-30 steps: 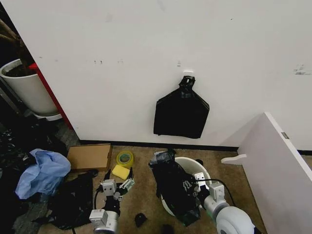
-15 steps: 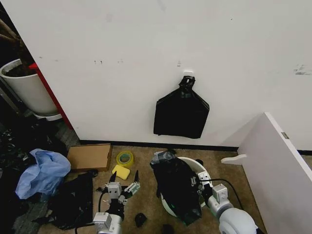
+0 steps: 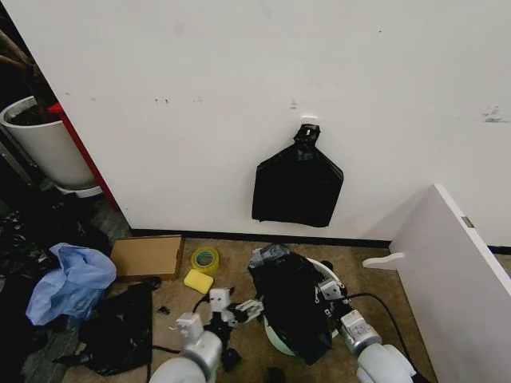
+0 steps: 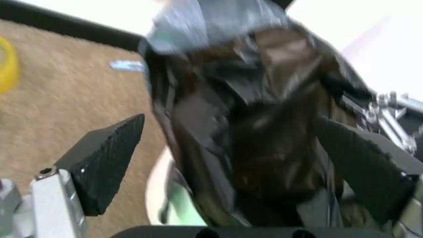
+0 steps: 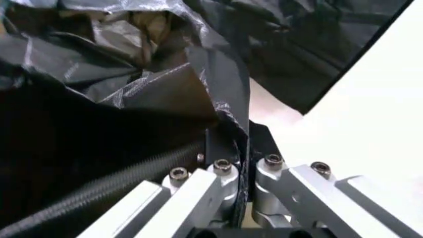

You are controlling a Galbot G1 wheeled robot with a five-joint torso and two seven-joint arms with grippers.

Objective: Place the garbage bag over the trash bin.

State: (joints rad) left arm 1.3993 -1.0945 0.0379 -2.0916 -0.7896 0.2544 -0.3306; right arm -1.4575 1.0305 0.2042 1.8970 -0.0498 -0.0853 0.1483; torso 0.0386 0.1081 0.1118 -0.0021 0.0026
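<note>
The garbage bag [image 3: 289,307], glossy wrinkled black plastic, is draped over the near side of the trash bin [image 3: 329,276]. The bin is a cream bucket with a pale green base, standing on the brown carpet. My right gripper [image 3: 322,296] is at the bin's right rim, shut on the bag's film; the right wrist view shows its fingers [image 5: 225,173] pinching the plastic [image 5: 132,74]. My left gripper [image 3: 243,309] is just left of the bag, open. In the left wrist view its two black pads [image 4: 109,153] stand wide apart with the bag [image 4: 264,124] between and beyond them, not touching.
A flat black bundle [image 3: 297,185] hangs on the wall behind. A cardboard piece [image 3: 146,255], a yellow tape roll [image 3: 204,259], a yellow sponge [image 3: 197,281], a blue plastic sheet [image 3: 72,279] and black plastic [image 3: 120,331] lie left. A white planter [image 3: 44,144] stands far left, a white panel [image 3: 455,271] right.
My left gripper has swung right across the carpet, from beside the sponge to the bag's left side. The bag and bin have shifted slightly right with the right gripper.
</note>
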